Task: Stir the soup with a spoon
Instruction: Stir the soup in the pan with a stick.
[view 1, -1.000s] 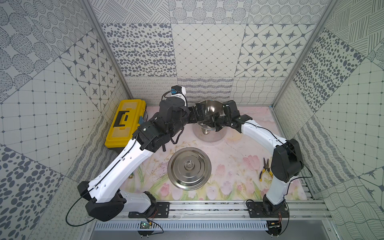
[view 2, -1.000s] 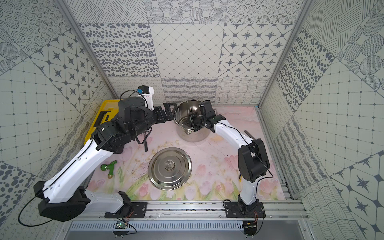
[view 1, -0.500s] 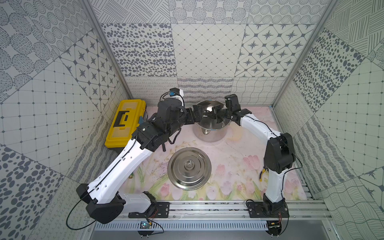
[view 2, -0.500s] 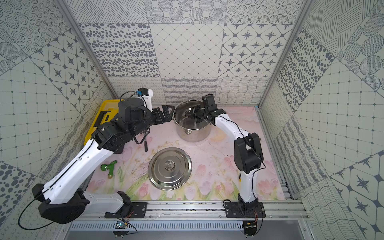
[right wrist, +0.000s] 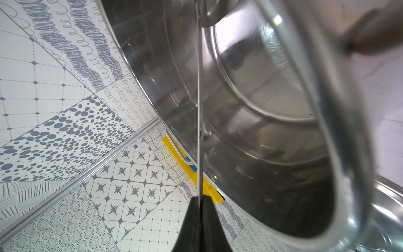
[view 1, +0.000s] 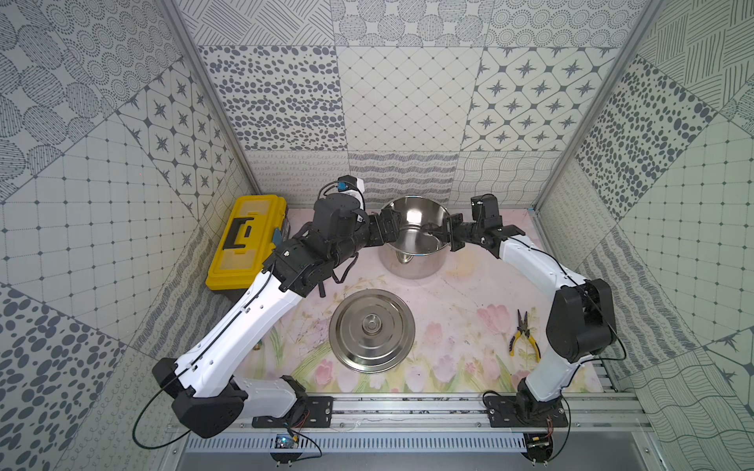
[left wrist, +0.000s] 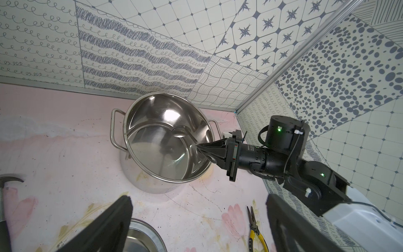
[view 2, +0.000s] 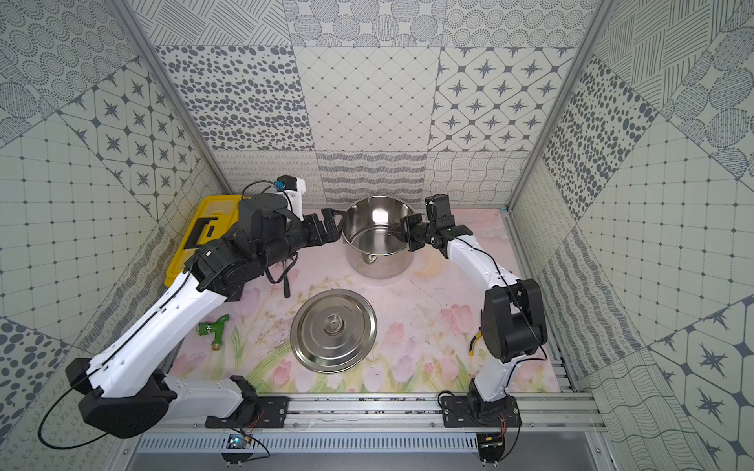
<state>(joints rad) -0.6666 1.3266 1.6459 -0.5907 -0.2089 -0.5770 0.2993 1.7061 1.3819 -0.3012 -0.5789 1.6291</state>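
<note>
Right arm (view 1: 530, 257) reaches across pot (view 1: 412, 265) rim, jaws pinching ladle (left wrist: 180, 132)

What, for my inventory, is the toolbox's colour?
Yellow toolbox, black handle; best in a top view.

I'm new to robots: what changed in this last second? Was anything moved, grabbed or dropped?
The right gripper, shut on the ladle, swung toward the far wall of the stockpot, then back to the rim on its own side, sweeping the ladle round inside. Nothing was grabbed or let go. The left gripper stayed open beside the opposite rim; the lid, pliers and yellow toolbox did not move.
</note>
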